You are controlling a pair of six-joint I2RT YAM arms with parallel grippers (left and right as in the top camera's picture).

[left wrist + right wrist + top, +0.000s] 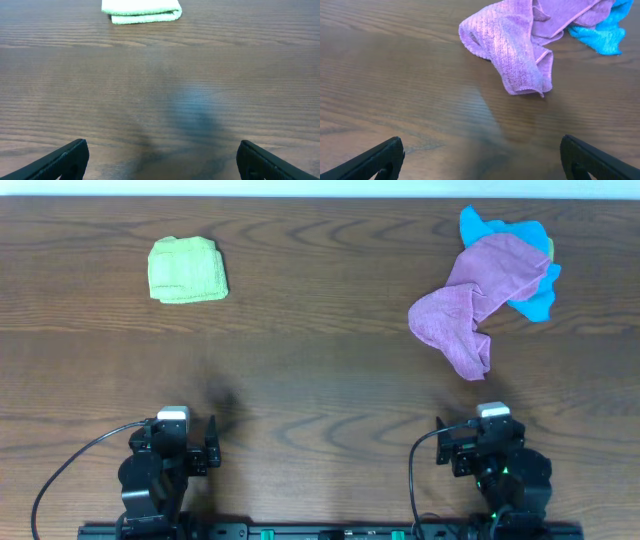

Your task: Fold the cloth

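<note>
Resting as a compact, layered pad, the lime-green square terry cloth (187, 270) is lying on the dark wood-grain bench (320, 370) at the far left, well apart from both arms. Its doubled edge is facing the left wrist camera. The left tool (161, 162) is hovering low over bare wood near the front edge, its two black fingers (62, 161) spreading wide and gripping nothing. The right tool (482, 160) is sitting likewise at the front right, fingers parted wide and empty. Across the bench at the far right, a crumpled purple microfibre cloth (478, 300) is sprawling over a bright blue cloth (541, 301), partly covering it.
</note>
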